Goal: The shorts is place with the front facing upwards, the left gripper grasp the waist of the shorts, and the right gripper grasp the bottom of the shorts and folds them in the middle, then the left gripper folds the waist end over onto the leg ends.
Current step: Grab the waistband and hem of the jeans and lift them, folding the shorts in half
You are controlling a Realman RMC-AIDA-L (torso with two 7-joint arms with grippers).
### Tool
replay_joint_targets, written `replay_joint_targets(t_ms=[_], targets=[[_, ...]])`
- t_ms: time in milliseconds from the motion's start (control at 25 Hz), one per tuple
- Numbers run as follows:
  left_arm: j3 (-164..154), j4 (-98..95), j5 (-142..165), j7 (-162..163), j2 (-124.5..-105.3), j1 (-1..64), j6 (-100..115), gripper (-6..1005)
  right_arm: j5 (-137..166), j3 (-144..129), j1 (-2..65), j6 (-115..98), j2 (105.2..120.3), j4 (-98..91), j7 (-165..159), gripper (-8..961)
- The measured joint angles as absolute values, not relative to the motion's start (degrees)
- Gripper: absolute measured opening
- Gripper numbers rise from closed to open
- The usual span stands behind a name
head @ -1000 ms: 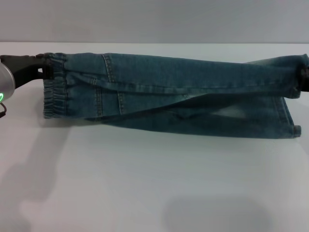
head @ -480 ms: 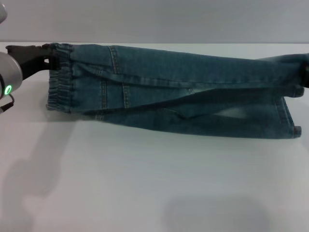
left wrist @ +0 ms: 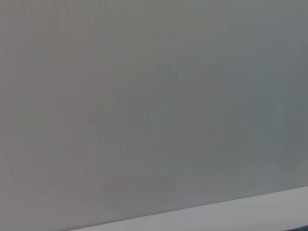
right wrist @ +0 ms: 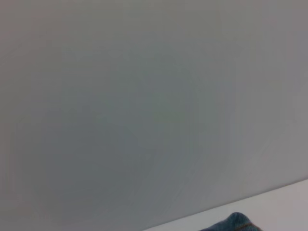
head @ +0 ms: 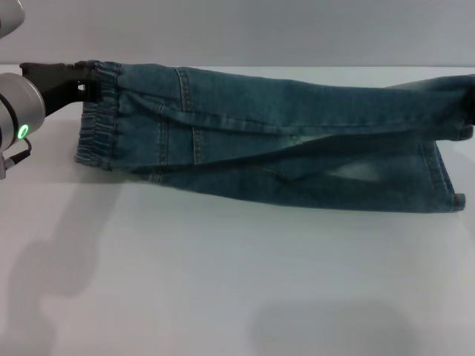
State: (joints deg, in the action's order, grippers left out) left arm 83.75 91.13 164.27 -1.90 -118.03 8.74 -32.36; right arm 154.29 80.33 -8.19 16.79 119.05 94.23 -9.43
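The blue-green denim shorts (head: 282, 141) lie folded lengthwise across the white table (head: 223, 282). Their upper layer is stretched between my two grippers. My left gripper (head: 83, 80) is at the far left, shut on the gathered elastic waist (head: 96, 119), which it holds raised off the table. The leg ends (head: 445, 178) are at the far right. The upper hem runs to the picture's edge, where only a dark sliver of my right gripper (head: 470, 111) shows, holding it up. A small tip of the shorts' denim (right wrist: 236, 224) shows in the right wrist view.
A pale wall (head: 237, 30) stands behind the table's back edge. Both wrist views show mostly this wall and a strip of table edge (left wrist: 216, 214). My arms' shadows fall on the table's front left and front middle.
My left gripper has carried the waist to the right and slightly upward. The waistband now sits farther in from the left edge, and the right gripper has slid almost out of view.
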Motion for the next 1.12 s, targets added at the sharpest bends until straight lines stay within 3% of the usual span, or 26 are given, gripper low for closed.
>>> replay_joint_targets(t_ms=[920,1120], targets=[[81.3,80.8,164.5,-2.4,-118.04,14.3,-23.6,44,152.4,80.9,-3.9,6.7,118.48,83.0,-3.8,17],[80.3,77.7,164.2,-1.8,-118.16,15.7,-19.9,46,152.4,81.0,-2.9,6.6,118.47,81.7,-2.9,184]])
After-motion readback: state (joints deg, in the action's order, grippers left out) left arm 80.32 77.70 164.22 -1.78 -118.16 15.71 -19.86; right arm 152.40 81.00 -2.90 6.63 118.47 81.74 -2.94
